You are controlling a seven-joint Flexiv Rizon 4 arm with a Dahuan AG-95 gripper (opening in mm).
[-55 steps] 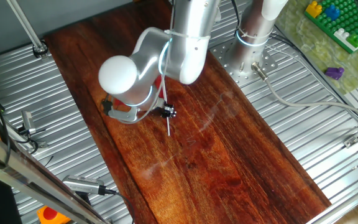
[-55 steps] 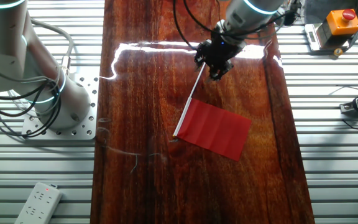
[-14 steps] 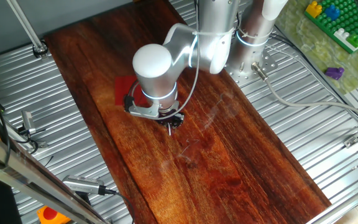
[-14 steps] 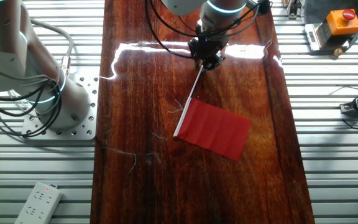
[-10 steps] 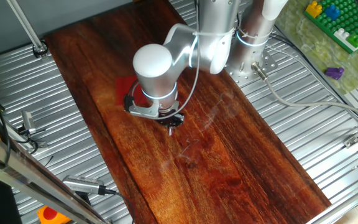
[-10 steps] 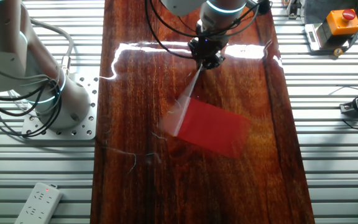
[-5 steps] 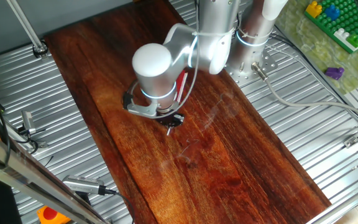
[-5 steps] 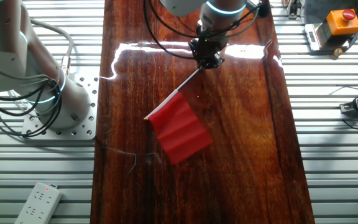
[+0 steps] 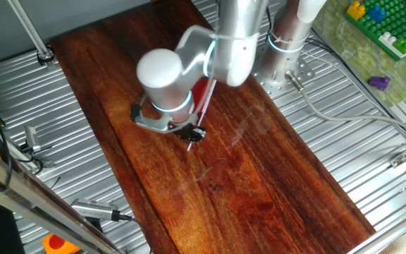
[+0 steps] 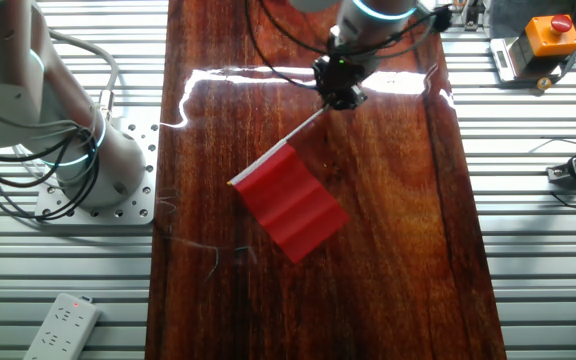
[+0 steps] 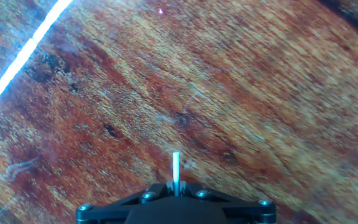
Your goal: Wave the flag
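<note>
The flag is a red cloth on a thin white stick, held above the dark wooden board. My gripper is shut on the stick's end over the middle of the board. In one fixed view the gripper sits under the silver arm, with a strip of red cloth and the stick showing beside it. In the hand view the gripper shows the white stick end poking out between the shut jaws over the wood.
A second arm's base stands at the left on the ribbed metal table. A white power strip lies front left. An orange and red stop button sits far right. A green brick plate lies beyond the board.
The flag swung from lying right of the stick to pointing down-left. In the last half second the arm shifted slightly and the cloth drifted a little further.
</note>
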